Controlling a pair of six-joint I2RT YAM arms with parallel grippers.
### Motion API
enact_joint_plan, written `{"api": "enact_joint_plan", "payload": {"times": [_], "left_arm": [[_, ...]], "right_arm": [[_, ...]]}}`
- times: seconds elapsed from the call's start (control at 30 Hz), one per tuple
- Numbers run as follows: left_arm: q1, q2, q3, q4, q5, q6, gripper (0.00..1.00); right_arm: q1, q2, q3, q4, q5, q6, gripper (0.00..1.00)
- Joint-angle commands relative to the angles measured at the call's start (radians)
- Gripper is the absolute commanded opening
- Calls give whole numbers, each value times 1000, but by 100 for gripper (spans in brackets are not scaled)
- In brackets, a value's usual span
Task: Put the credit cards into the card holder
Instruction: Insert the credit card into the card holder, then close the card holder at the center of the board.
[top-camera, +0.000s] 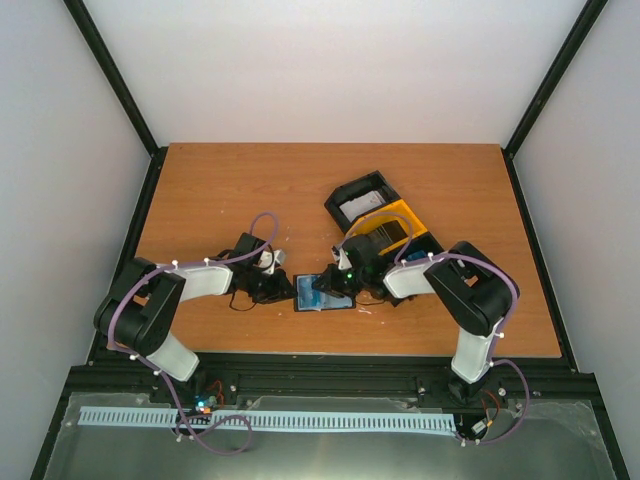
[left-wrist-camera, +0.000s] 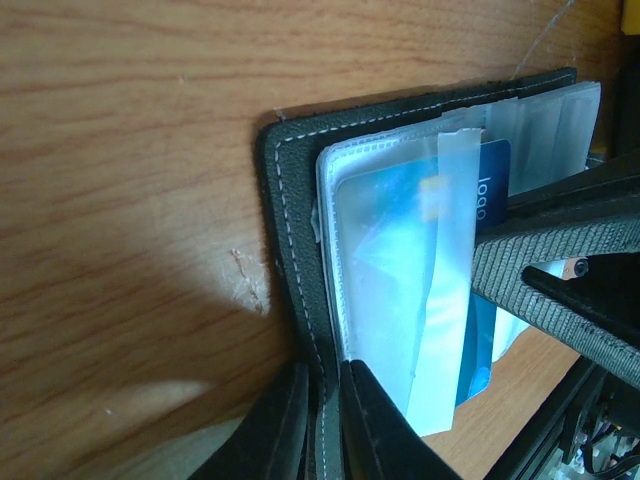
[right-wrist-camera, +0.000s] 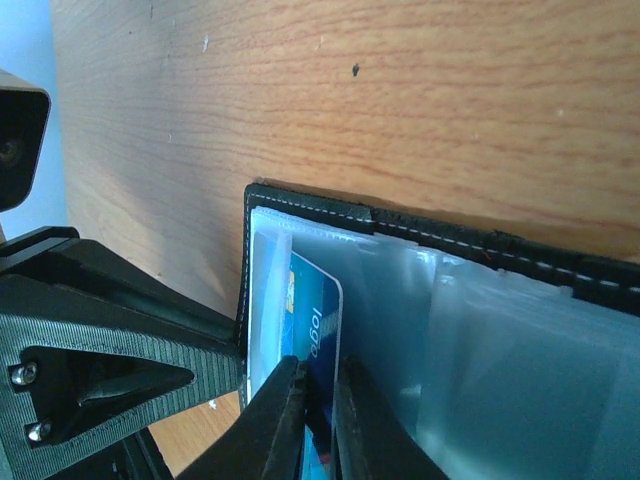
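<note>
Blue credit card (right-wrist-camera: 316, 300), pinched by right hand (right-wrist-camera: 318, 378), sits partway in card holder (right-wrist-camera: 450, 236).

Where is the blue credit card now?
The blue credit card is partly inside the open card holder, front-centre of the table, pinched by the right gripper.

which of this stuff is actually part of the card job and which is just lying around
Part of the job:
- card holder, lying open
- blue credit card, partly in a clear pocket
- grey-white stacked cards, not yet loaded

Just lying about:
- black-and-yellow tray itself
- white slotted strip along the near edge
</note>
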Motion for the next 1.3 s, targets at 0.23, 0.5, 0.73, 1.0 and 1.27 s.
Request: {"api": "enact_joint_plan", "payload": {"times": [0.23, 0.5, 0.73, 1.0, 1.27], "left_arm": [[-5, -102, 11, 0, -45, -2, 19], [-5, -142, 16, -57, -84, 0, 22], [-5, -141, 36, -84, -98, 18, 28], [-3, -108, 90, -100, -63, 51, 29], [5, -65, 147, -132, -64, 86, 30]], "right_arm": [[24, -140, -22, -155, 112, -11, 21], [24, -296, 57, -532, 351, -162, 40], [16, -371, 78, -743, 520, -514, 49], [15, -285, 114, -810, 585, -892, 48], [15, -189, 151, -771, 581, -1036, 42]]}}
